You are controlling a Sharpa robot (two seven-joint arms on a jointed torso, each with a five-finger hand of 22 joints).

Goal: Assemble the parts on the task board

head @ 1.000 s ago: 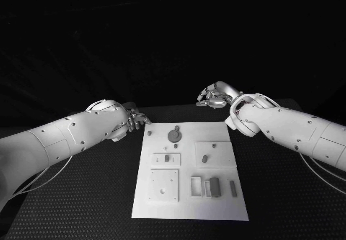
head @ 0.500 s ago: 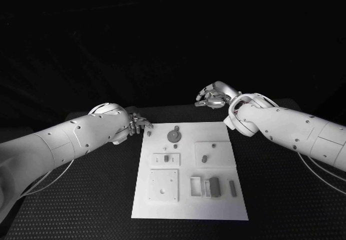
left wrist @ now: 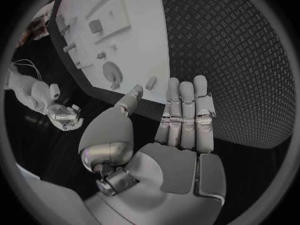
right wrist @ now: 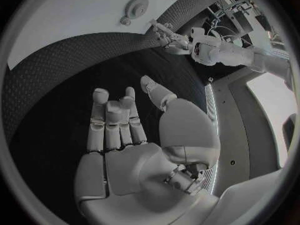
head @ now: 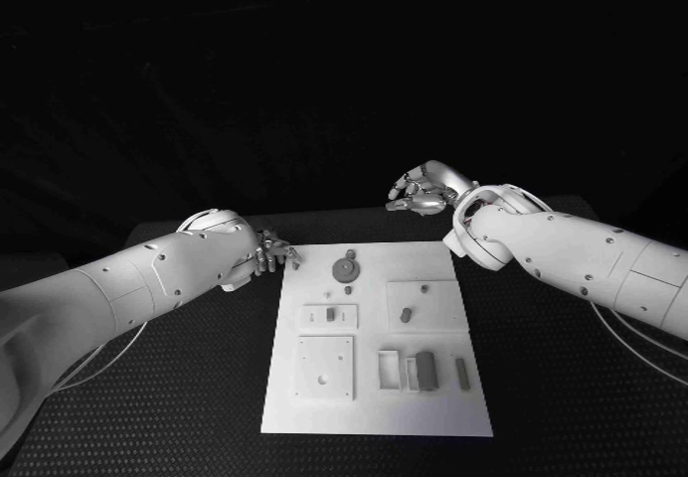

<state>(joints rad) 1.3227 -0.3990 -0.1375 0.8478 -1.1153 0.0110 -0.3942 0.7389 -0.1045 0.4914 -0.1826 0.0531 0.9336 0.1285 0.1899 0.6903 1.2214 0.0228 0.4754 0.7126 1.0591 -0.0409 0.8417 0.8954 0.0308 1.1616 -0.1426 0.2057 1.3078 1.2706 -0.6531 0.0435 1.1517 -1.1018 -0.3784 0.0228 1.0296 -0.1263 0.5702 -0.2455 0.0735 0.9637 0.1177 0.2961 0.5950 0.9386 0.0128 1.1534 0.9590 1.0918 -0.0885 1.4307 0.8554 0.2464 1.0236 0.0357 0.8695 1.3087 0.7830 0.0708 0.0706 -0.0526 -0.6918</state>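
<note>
Hands empty, fingers apart: left hand (head: 269, 250) at task board (head: 430, 417) far-left corner, right hand (head: 425, 191) beyond it.

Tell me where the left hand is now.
In the head view the left hand hovers open at the task board's far left corner, near the round part.

board: white task board (head: 376, 417) lies in the middle of the black table (head: 143, 397), long side running 12 to 6.
left hand: left hand (head: 269, 252) hovers at the board's 11 o'clock corner, fingers apart, holding nothing.
right hand: right hand (head: 421, 192) raised past the 1 o'clock corner, fingers curled.
parts: round part (head: 346, 267) near 12; small pieces (head: 425, 370) toward 5.
</note>
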